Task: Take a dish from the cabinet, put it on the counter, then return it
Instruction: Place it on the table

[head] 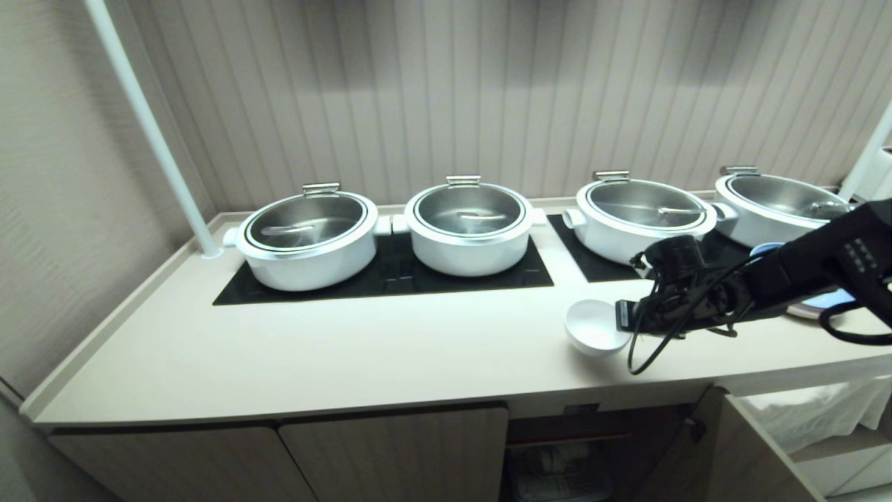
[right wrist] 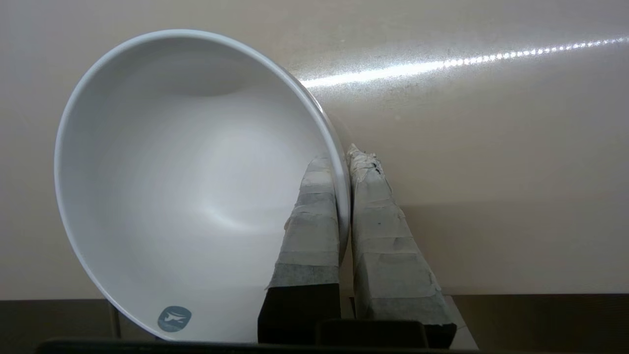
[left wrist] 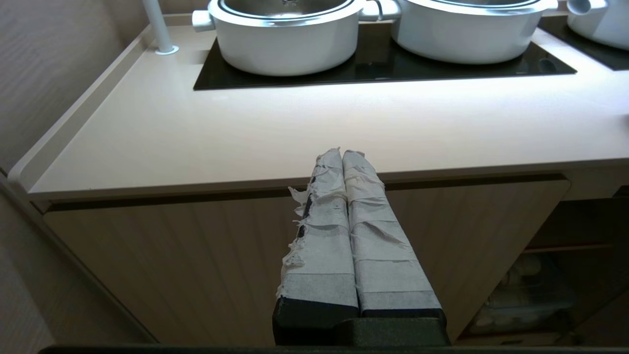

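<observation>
The dish (head: 592,326), a small white deep bowl, is tilted low over the counter (head: 348,348) near its front edge; whether it touches I cannot tell. My right gripper (head: 624,317) reaches in from the right and is shut on its rim. In the right wrist view one taped finger lies inside the dish (right wrist: 196,187) and one outside, with the right gripper (right wrist: 341,157) pinching the wall. The cabinet (head: 564,453) below stands open, its door (head: 739,460) swung out to the right. My left gripper (left wrist: 342,153) is shut and empty, parked before a closed door under the counter (left wrist: 295,128).
Several white pots with glass lids (head: 306,240) (head: 470,226) (head: 641,216) stand on black cooktop panels (head: 390,279) at the back. A white pole (head: 150,132) rises at the back left. Pale plates (head: 829,303) lie behind my right arm.
</observation>
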